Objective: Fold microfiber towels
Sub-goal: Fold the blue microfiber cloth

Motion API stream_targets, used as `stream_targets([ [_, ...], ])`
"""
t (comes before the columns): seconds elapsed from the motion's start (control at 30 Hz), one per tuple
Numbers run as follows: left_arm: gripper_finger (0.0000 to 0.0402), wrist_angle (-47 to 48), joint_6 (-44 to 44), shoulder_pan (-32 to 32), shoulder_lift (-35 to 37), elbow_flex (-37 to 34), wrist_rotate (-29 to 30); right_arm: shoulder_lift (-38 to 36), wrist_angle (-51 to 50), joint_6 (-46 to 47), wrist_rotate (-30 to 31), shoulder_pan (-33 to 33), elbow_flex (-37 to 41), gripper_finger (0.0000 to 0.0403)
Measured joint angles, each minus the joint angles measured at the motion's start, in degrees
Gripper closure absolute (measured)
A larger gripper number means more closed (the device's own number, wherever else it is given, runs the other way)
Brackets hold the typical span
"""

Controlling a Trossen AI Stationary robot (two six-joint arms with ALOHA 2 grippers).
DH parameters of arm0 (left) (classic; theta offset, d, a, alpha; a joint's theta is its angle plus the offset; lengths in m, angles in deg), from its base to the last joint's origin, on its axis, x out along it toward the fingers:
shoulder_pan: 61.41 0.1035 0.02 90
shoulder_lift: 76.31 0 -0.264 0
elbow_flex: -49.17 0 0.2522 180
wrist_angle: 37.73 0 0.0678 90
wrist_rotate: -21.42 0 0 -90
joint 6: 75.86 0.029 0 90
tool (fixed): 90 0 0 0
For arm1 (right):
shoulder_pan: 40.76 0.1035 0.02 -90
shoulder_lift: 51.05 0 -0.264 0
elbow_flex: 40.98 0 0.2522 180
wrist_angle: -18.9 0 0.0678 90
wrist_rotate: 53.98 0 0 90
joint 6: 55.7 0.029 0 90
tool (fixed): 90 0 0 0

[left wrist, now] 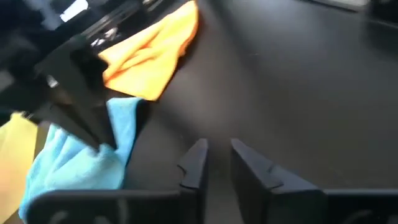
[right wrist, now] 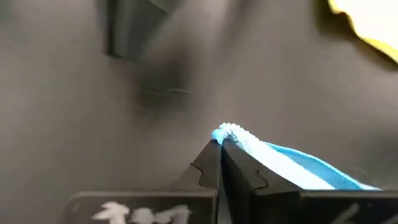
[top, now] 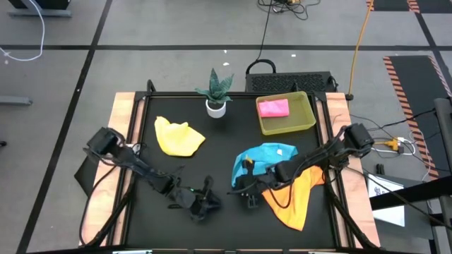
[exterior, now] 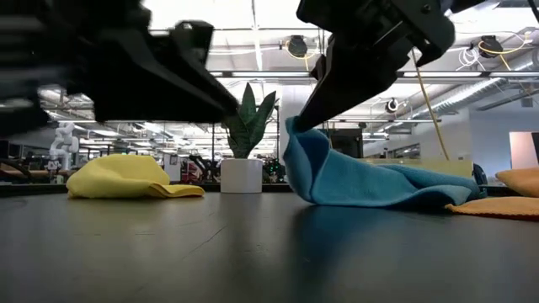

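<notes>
Right wrist view is showing the right gripper (right wrist: 220,144) pinching a corner of the blue towel (right wrist: 292,163) in its jaws, lifting it off the tabletop (top: 212,169). The left gripper (left wrist: 217,163) is hovering nearby, jaws slightly spread and empty. Next, it probably needs carrying that corner across onto the opposite edge.

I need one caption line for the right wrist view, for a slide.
The right gripper pinches an edge of the light blue towel above the dark table.
</notes>
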Motion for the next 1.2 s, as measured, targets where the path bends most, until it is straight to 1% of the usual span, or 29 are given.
stream_targets([
  [0.1,0.0272,-4.6,-0.7,1.1,-1.8,0.0,2.2,0.1,-0.2,1.4,0.1,0.5,0.0,0.0403],
  [0.17,0.0242,-5.9,-2.8,1.6,-2.2,0.0,4.3,0.0,-0.2,2.3,0.1,0.8,0.0,0.0403],
  [0.27,0.0212,-6.4,-8.7,2.9,-2.2,0.0,7.7,0.0,-0.3,4.3,0.2,1.1,0.0,0.0403],
  [0.33,0.0202,-5.9,-12.1,3.9,-2.2,0.0,8.4,0.0,-0.1,6.2,0.1,1.2,0.0,0.0403],
  [0.43,0.0198,-6.0,-14.0,5.0,-2.3,0.0,7.4,0.0,0.1,7.8,0.2,1.1,0.0,0.0402],
  [0.53,0.0197,-7.4,-13.7,5.4,-4.0,0.0,6.1,0.0,1.7,7.7,0.3,1.0,0.0,0.0395],
  [0.6,0.0197,-10.3,-13.2,5.6,-5.9,0.1,5.6,0.0,2.9,7.4,0.4,1.0,0.0,0.0384],
  [0.8,0.0197,-16.6,-11.4,5.8,-11.2,2.0,6.8,0.0,3.3,7.4,0.2,0.9,0.2,0.0333],
  [0.93,0.0197,-16.4,-11.1,6.0,-13.1,3.5,10.3,0.0,3.0,7.4,0.2,1.7,0.7,0.0293],
  [1.07,0.0197,-15.9,-11.9,6.7,-13.6,3.9,10.8,-0.3,0.9,7.4,0.0,3.1,0.7,0.0261],
  [1.2,0.0197,-15.5,-13.5,7.4,-13.5,3.9,10.8,-1.7,-1.1,7.8,0.0,5.5,0.7,0.0245],
])
